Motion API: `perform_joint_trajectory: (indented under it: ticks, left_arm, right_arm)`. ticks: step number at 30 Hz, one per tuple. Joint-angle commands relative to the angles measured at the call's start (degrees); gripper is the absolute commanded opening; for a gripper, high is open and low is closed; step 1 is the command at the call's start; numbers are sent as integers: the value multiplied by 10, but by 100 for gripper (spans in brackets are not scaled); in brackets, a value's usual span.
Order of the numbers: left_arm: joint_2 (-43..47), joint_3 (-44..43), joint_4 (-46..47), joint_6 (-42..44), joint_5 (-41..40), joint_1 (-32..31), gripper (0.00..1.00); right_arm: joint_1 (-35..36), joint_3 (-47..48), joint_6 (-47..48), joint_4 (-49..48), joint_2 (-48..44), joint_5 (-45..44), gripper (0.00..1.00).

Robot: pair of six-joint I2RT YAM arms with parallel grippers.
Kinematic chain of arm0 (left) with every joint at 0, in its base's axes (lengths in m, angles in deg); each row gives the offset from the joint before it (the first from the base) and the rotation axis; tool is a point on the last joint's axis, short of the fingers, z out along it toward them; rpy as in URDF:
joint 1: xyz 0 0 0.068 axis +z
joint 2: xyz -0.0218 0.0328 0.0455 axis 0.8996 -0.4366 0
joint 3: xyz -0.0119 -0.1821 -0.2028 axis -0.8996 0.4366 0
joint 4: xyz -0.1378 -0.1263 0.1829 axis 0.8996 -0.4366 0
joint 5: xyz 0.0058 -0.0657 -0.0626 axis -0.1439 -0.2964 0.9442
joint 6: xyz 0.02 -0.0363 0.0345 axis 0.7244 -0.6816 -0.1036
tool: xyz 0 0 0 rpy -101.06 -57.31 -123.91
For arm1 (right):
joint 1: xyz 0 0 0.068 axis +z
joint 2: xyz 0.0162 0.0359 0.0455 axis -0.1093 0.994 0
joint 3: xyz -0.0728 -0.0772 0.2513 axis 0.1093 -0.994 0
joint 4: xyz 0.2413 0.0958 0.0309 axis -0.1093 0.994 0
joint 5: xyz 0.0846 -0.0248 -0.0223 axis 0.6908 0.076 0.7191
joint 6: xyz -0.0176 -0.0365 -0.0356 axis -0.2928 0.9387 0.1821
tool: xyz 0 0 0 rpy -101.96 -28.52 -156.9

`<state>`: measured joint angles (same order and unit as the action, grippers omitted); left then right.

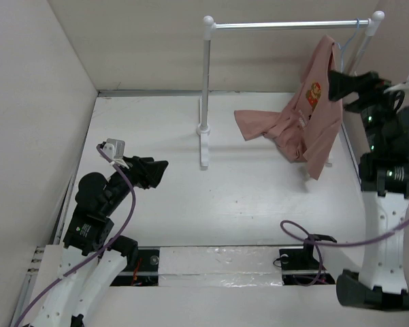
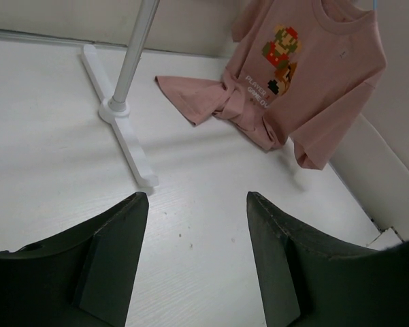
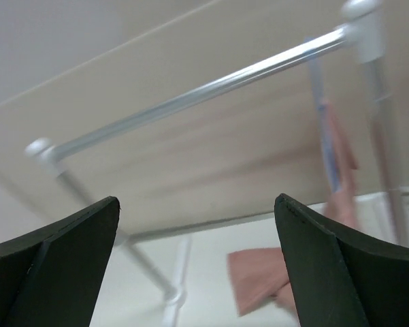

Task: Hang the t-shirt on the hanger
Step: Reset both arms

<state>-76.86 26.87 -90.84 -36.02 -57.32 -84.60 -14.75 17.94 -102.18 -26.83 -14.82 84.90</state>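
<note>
T-shirt [image 1: 313, 116] hangs on hanger [image 3: 326, 136], hooked on rail [image 1: 286, 25] by the right post. Its lower part trails toward the worktop [image 1: 245, 197]; contact unclear. Left hand [image 1: 162, 173] part open, raised, well apart. Right hand [image 3: 196, 201] open, just beside the collar.

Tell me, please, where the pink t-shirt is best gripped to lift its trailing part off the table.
Probably the free edge of the flap of the t-shirt lying flat on the table, approached low from the left by the part-open left gripper. That edge is spread thin toward the rack post, while the rest hangs bunched near the right end of the rail.
</note>
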Motion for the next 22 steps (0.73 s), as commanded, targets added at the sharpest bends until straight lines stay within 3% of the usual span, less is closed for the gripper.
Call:
perform_joint_trajectory:
  ticks: [1,5,7,13,22]
  left_arm:
    - [21,7,39,-4,-15,4,56]
    - [49,-6,46,-18,-22,4,58]
    - [59,-19,46,-22,-30,4,60]
    - [88,-44,40,-32,-52,4,58]
    - [110,-13,14,-61,-57,4,58]
  right_arm:
    - [47,-112,-60,-149,-71,148,100]
    - [108,-257,-94,-227,-167,241,100]
    - [129,-312,-88,-214,-225,231,100]
    - [157,-338,-55,-107,-367,198,100]
    - [157,-338,-18,29,-417,180,100]
